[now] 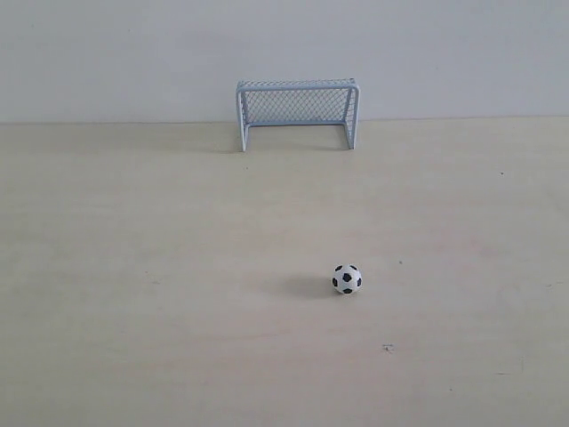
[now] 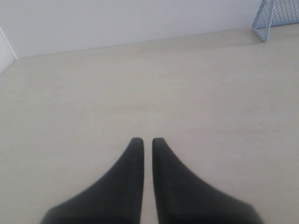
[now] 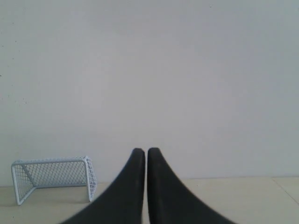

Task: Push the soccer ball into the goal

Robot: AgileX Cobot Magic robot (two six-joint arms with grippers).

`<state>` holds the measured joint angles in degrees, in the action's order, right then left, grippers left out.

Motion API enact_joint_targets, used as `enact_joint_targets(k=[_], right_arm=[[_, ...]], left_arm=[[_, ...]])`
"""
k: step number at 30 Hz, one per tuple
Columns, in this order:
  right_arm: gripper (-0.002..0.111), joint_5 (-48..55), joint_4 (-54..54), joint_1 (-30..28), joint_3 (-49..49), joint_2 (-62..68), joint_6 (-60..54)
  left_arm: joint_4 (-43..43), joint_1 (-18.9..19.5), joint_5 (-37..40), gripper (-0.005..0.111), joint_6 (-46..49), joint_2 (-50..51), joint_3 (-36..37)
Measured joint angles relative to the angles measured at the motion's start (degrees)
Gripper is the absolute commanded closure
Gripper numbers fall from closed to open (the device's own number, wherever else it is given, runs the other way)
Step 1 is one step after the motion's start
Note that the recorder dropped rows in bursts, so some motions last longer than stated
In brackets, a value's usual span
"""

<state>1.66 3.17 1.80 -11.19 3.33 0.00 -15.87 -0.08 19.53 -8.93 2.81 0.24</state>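
Clenching on nothing, my left pincer (image 2: pixel 147 140) had its two dark fingers drawn almost together, with only a thin slit of the pale desk (image 2: pixel 70 116) showing between the tips. My right pincer (image 3: pixel 143 150) was clenched the same way, empty, its fingers all but touching and aimed toward the white wall (image 3: pixel 187 70). Neither one touched the desk.

Out on the open desk the soccer ball (image 1: pixel 348 279) lay by itself, white with black patches, a soft shadow on its left in the exterior view. It sat a little right of the desk's middle.

Farther back, the goal (image 1: pixel 298 111) stood upright at the desk's far edge, against the wall, its mouth facing the ball. The ball lay roughly in line with the goal's right post and well apart from the mouth. My left wrist view caught only one corner of the goal's frame and netting; my right wrist view saw the whole goal.
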Motion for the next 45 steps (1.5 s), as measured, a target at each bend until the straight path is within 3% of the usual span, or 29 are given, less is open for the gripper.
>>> enact_joint_targets(k=[25,31,45], right_arm=[[0.108,19.21,0.0,0.0,-25.88,34.9,-6.42],[0.108,26.36,0.82,0.0,-31.8,43.08,-12.31],[0.108,37.16,13.59,0.0,-41.09,56.42,-32.88]], left_arm=[[0.0,0.0,0.0,0.1,0.0,0.0,0.0],[0.0,0.0,0.0,0.1,0.0,0.0,0.0],[0.0,0.0,0.0,0.1,0.0,0.0,0.0]])
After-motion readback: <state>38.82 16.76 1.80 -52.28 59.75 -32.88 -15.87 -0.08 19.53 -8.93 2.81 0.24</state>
